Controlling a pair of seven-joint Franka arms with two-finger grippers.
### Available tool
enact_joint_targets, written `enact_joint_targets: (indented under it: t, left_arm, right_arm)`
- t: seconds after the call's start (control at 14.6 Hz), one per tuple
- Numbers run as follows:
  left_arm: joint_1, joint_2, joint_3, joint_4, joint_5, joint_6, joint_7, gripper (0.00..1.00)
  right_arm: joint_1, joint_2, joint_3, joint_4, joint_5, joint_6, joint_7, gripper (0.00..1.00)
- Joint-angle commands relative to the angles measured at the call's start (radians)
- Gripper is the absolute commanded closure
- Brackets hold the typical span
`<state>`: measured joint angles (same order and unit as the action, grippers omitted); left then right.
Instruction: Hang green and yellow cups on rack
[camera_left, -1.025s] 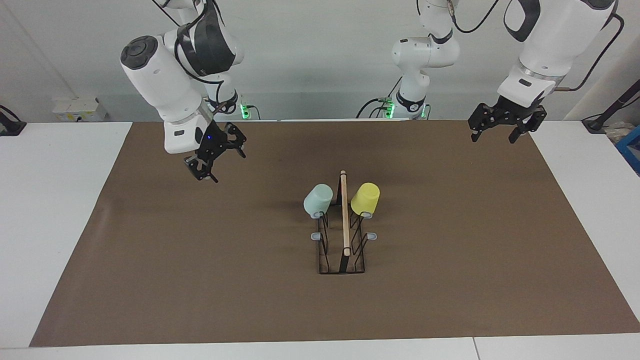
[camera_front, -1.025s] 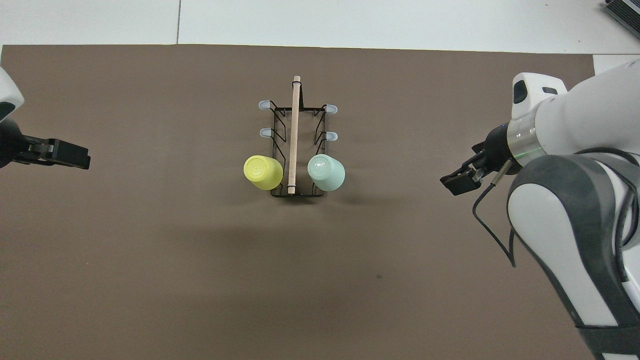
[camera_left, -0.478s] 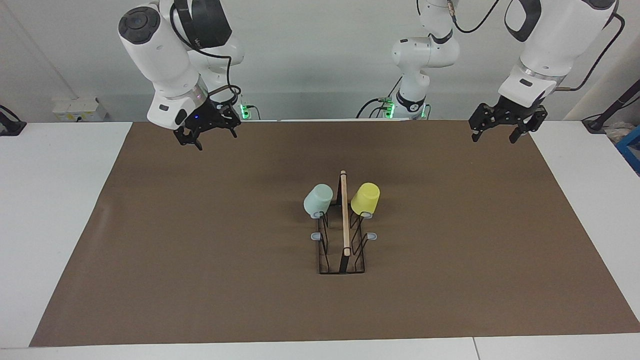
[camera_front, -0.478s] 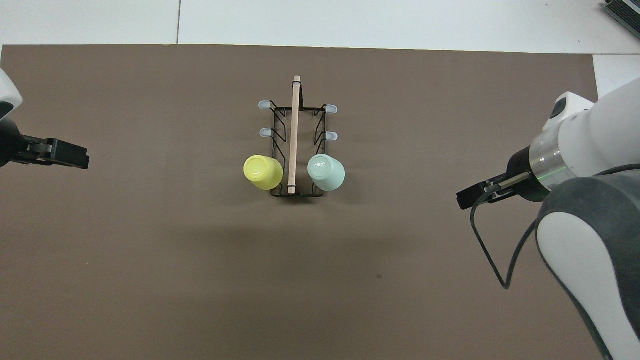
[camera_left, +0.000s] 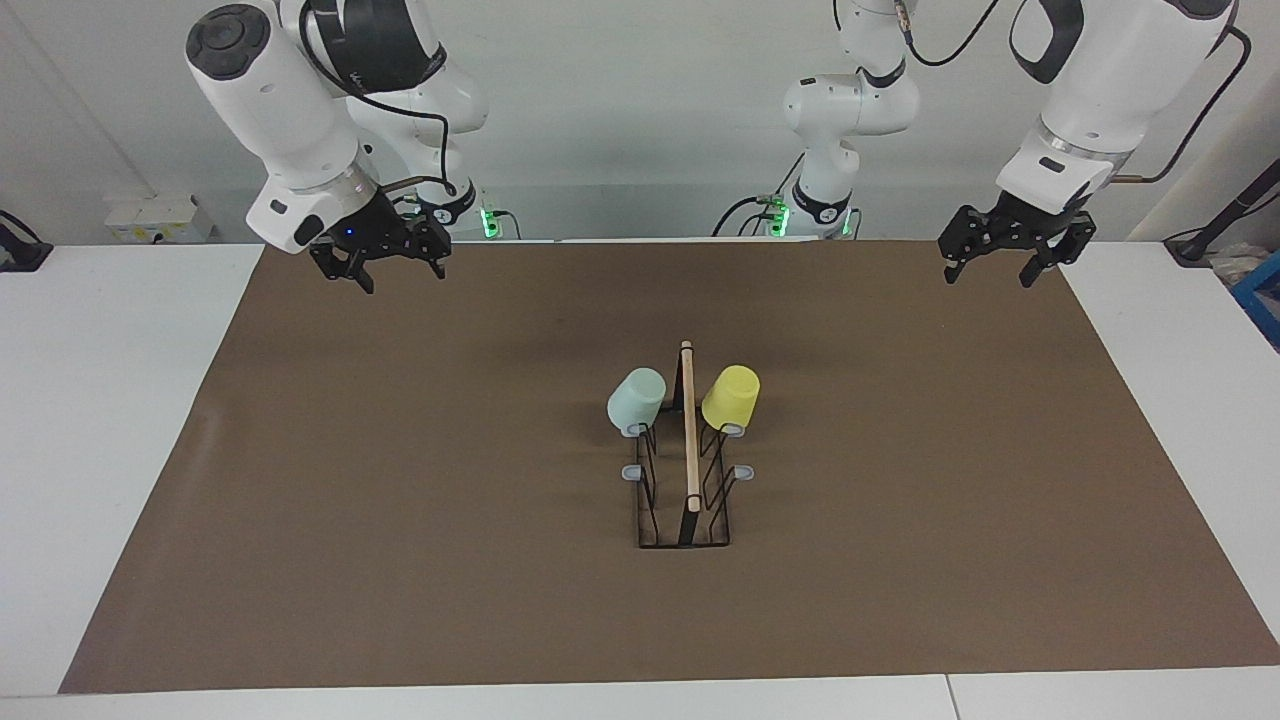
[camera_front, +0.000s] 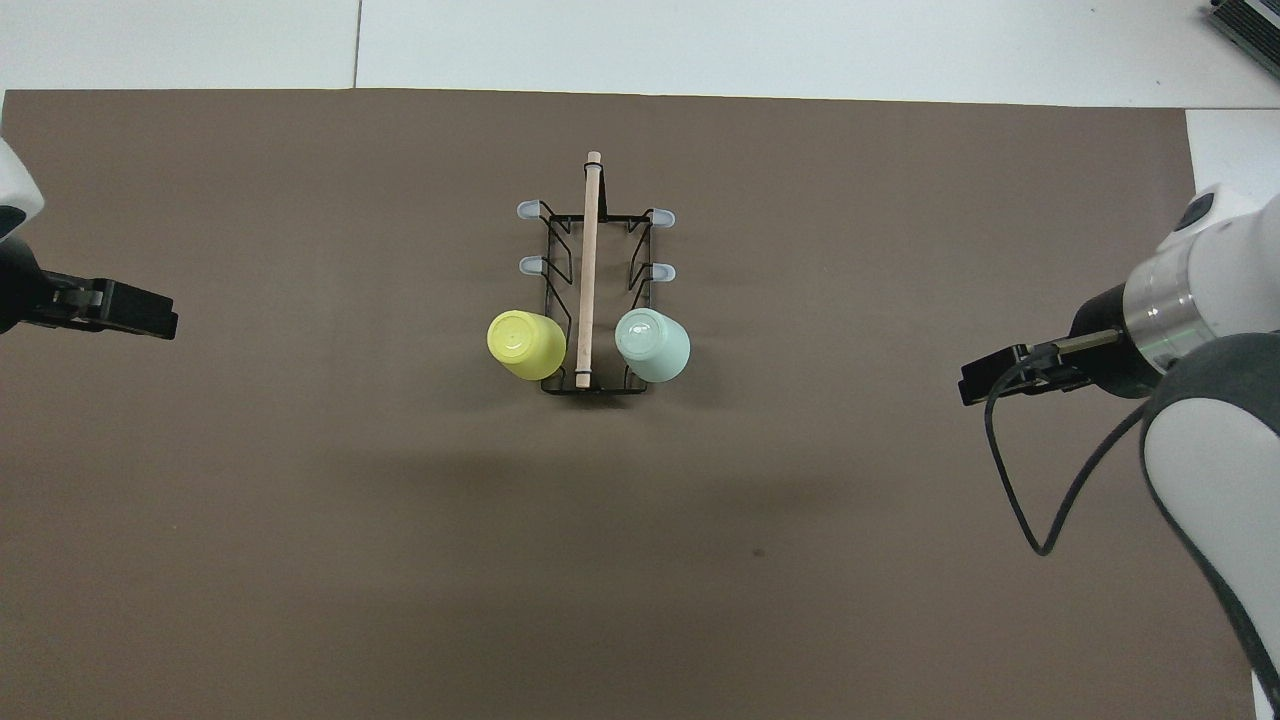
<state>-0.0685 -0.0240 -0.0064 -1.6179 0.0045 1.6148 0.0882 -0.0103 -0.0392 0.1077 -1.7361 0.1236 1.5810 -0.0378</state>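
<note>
I see the pale mint green plastic cup (camera_left: 636, 399) and bright yellow plastic cup (camera_left: 731, 396) both upturned on the black wire rack's (camera_left: 686, 500) robot-end pegs, mid-mat. Left gripper (camera_left: 1006, 262) and right gripper (camera_left: 378, 268) hang wide, empty, over the brown mat's (camera_left: 400, 500) robot-side corners, well apart from the rack; I judge nothing's left.

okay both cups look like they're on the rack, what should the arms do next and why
Probably nothing more than parking both arms. The green cup and yellow cup each sit upside down on a peg of the rack, one per side. The left gripper and right gripper hang open and empty, high over the mat, well clear of the rack.
</note>
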Motion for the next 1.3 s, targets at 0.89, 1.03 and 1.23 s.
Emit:
enact_joint_targets:
  t: [0.89, 1.03, 1.23]
  left_arm:
    - [0.032, -0.017, 0.000, -0.010, -0.054, -0.006, 0.044, 0.00]
    - [0.032, -0.017, 0.002, -0.010, -0.054, -0.004, 0.042, 0.00]
    - [0.030, -0.017, 0.000, -0.008, -0.052, -0.007, 0.041, 0.00]
  right_arm:
    - [0.062, -0.007, 0.015, 0.006, -0.159, 0.108, 0.210, 0.00]
    - [0.055, -0.010, 0.010, -0.002, -0.110, 0.111, 0.177, 0.00]
    - [0.055, -0.011, 0.010, -0.005, -0.107, 0.108, 0.171, 0.00]
